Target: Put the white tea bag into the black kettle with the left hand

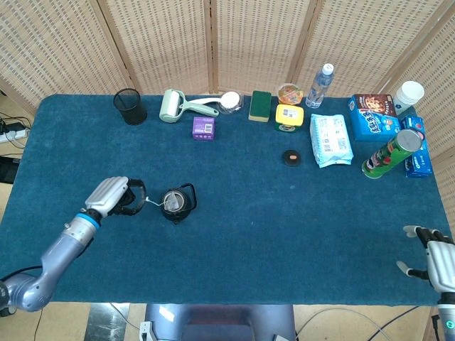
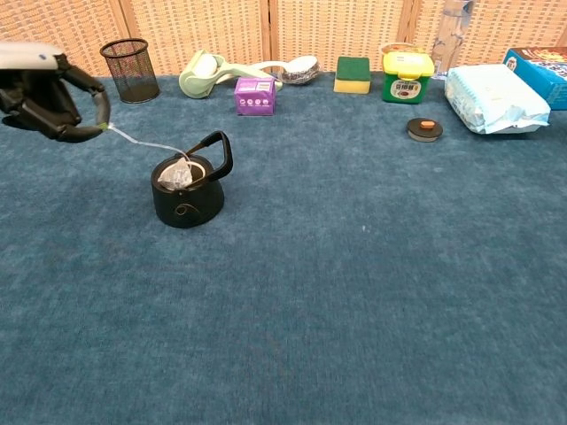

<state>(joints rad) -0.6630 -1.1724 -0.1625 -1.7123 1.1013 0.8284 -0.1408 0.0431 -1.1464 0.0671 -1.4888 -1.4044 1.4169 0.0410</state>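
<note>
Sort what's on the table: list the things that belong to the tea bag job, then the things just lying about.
Job: white tea bag resting in the black kettle; left hand pinching its string.

Lying about: mesh cup, lint roller, purple box, sponge, wipes pack, chip can, water bottle.
</note>
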